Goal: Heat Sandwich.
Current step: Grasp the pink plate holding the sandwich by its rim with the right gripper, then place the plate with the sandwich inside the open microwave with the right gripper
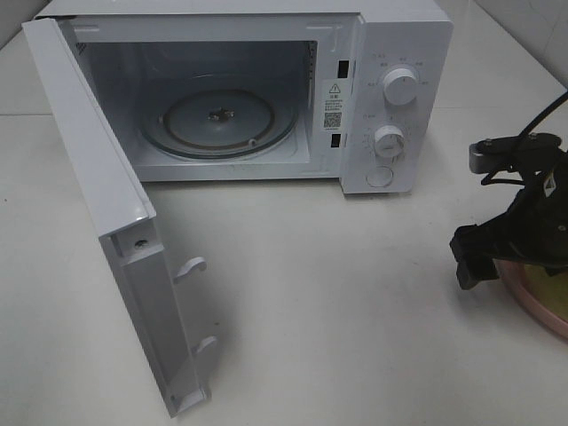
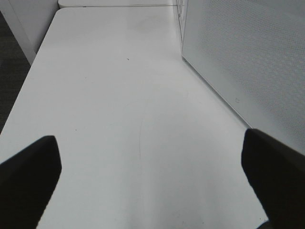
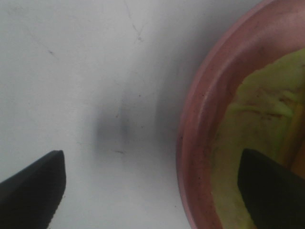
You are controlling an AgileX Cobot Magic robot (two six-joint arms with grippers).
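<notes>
Microwave (image 1: 266, 89), door (image 1: 98, 204) swung wide, on white table (image 1: 337, 311), right gripper (image 3: 152, 191) spread open astride pink plate (image 3: 200, 119) rim, sandwich (image 3: 257, 109) on plate, left gripper (image 2: 152, 181) agape beside microwave

Mock kitchen bench: open microwave (image 1: 399, 53) on white table (image 1: 355, 311).

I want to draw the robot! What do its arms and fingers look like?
The right arm is chunky and black, with a grey bracket and a black cable on top. The left fingers and right fingers are blunt black wedges; one edge looks ridged.
</notes>
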